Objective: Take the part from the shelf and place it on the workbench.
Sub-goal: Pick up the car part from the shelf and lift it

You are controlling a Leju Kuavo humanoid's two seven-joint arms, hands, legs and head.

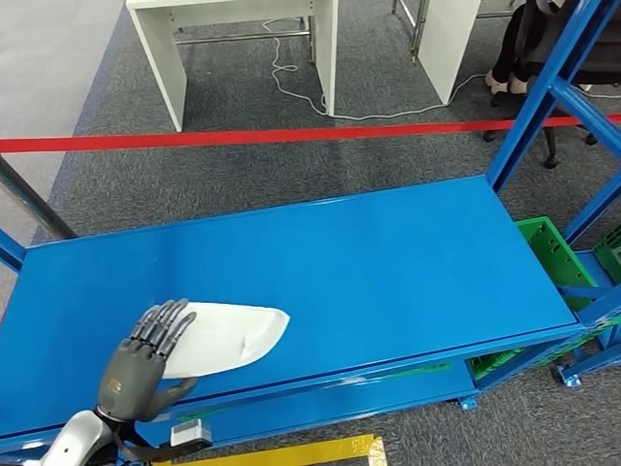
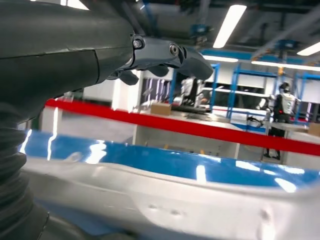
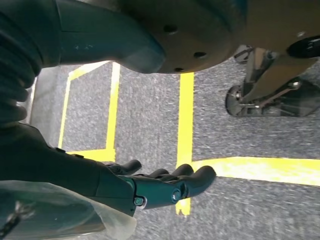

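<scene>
I have the left robot hand [image 1: 143, 357] held over the near end of the white part [image 1: 227, 337], which lies flat near the front edge of the blue shelf [image 1: 380, 252]; the fingers [image 1: 165, 322] are spread above the part and the thumb reaches along its edge, so I judge it a grasp being set, not yet a firm hold. The long, thin part will likely tip if lifted from one end. My right robot hand [image 3: 166, 182] hangs over the floor, fingers loosely extended and holding nothing.
</scene>
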